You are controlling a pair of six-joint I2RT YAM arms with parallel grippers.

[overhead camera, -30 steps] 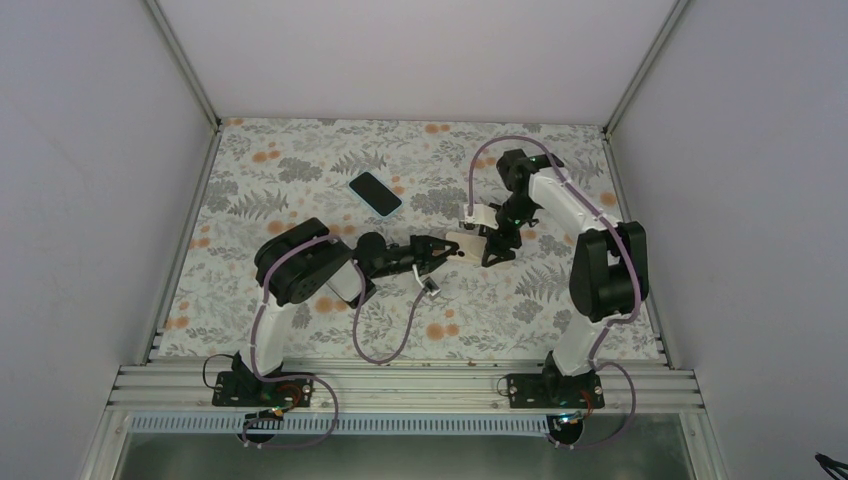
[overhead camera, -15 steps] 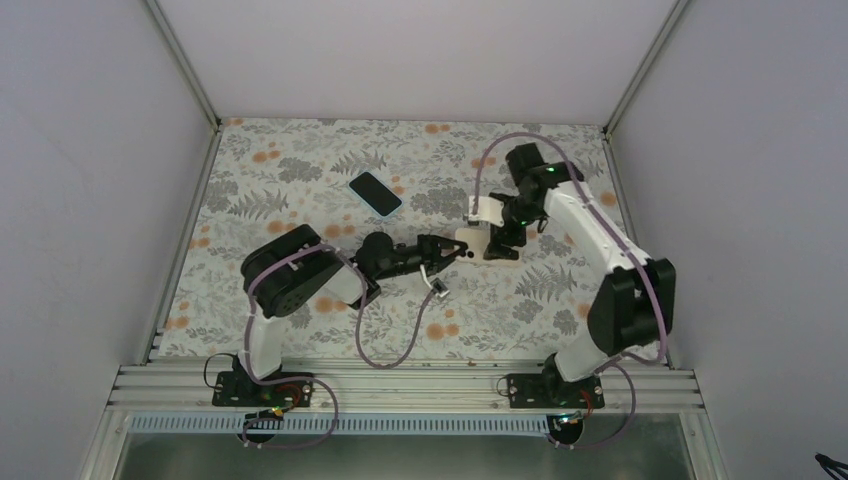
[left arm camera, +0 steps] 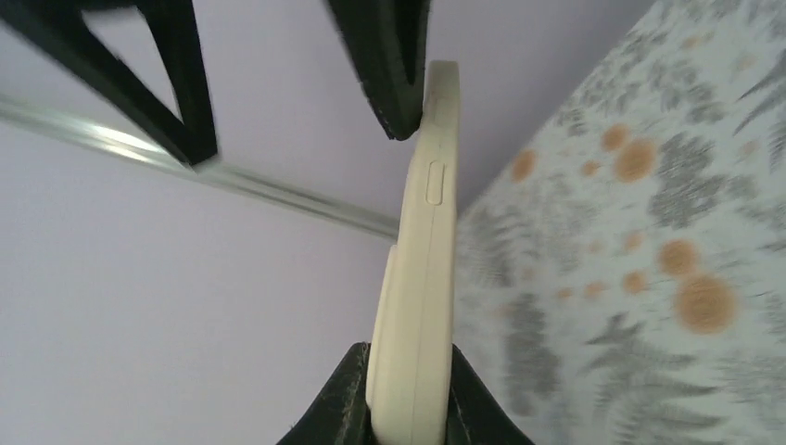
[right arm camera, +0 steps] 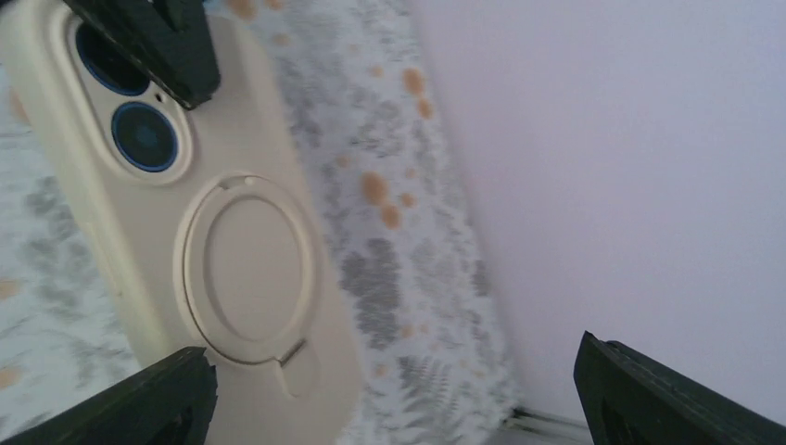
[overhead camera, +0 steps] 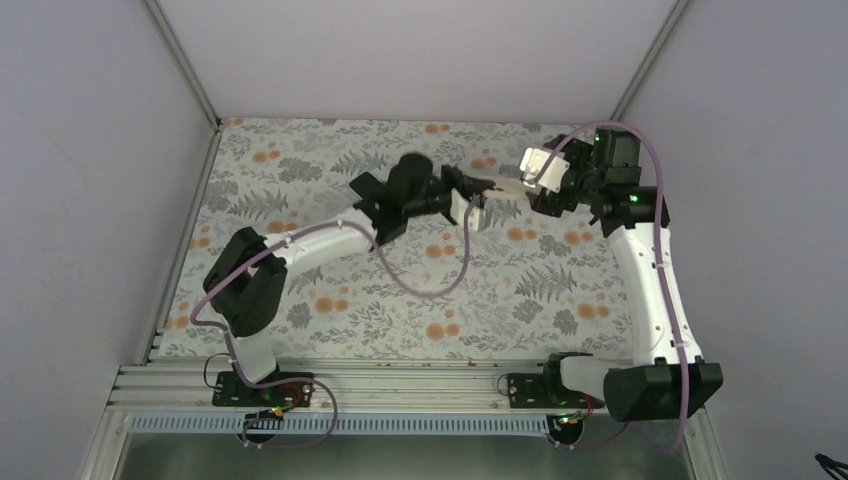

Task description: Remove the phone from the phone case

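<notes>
The phone case (right arm camera: pixel 241 241) hangs in the air above the far part of the counter (overhead camera: pixel 450 300), toward its far right corner, bridged between the two arms. The left end effector (left arm camera: pixel 409 413) is clamped on the camera end, pinching it across its thickness. This grip seems meant to lift the case off the counter and hold it steady with its other end free to be worked on. The right end effector (right arm camera: pixel 394 394) stands wide apart. One finger looks to rest against a flat face of the case at that free end, and the other is well clear. It reads as a push or peel being set up, not a grasp.

The case is cream and matte, with rounded corners and a raised button strip on its thin edge. A round ring stand lies folded flat on its back. Two blue lenses fill the camera cut-out, so the phone is probably inside, not yet taken out. The material looks soft enough to flex at the lip.
</notes>
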